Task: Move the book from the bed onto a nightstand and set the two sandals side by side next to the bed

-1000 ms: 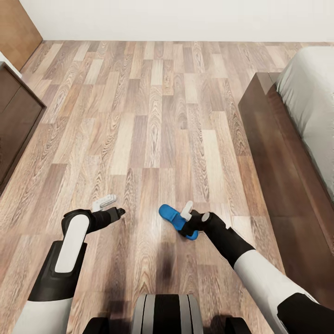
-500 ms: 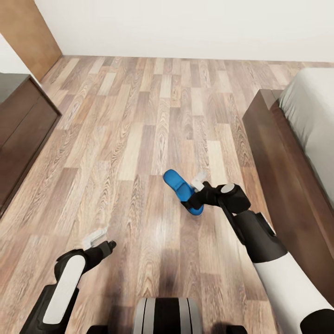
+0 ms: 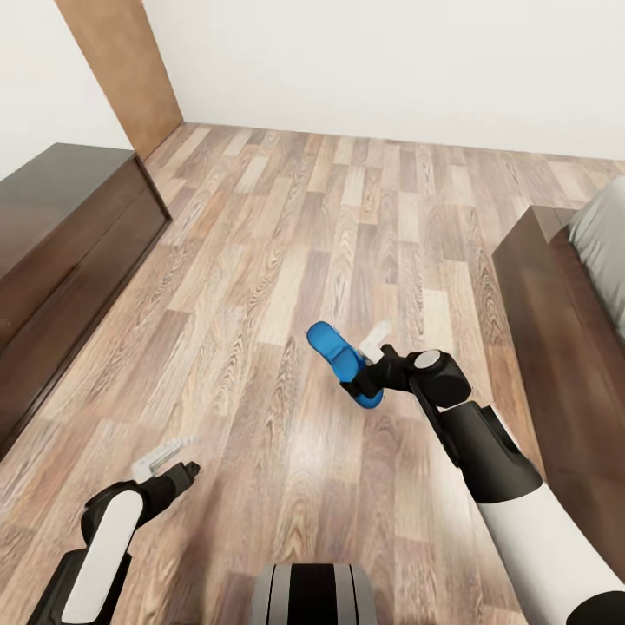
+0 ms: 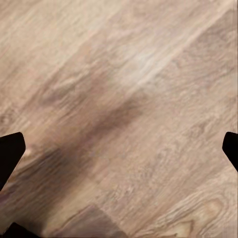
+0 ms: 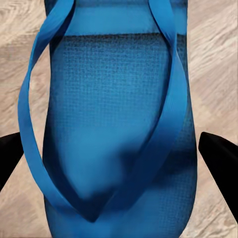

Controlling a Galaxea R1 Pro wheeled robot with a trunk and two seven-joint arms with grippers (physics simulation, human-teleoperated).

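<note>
Blue is the sandal [image 3: 345, 363] near the centre of the head view, a little below the middle of the frame, and it is raised above the wooden floor [image 3: 286, 260] and tilted, with one end pointing to the upper left. The right pincer [image 3: 375, 365] is closed on the sandal at its lower right end; one pale finger [image 3: 375, 337] shows above the sole, and the dark wrist and the black and white forearm run from there down to the lower right corner. In the right wrist view the sandal [image 5: 111, 124] takes up almost the whole picture, with its textured blue sole and the two thin blue straps that meet in a point near the lower middle, and the dark fingertips [image 5: 220, 158] stand at both side edges.

At the right edge of the head view lies the bed [image 3: 555, 321], with a dark brown wooden frame and a piece of pale mattress in the upper right part. At the left edge there is a long dark brown cabinet [image 3: 61, 234], and behind it, in the upper left, a brown door [image 3: 130, 69] against the white wall.

The left pincer [image 3: 169, 460] is in the lower left of the head view, above the bare floor and well apart from the sandal. Its fingers are parted and nothing is between them. In the left wrist view the dark fingertips [image 4: 10, 151] sit at the two side edges, and between them I see wood planks [image 4: 124, 114].
</note>
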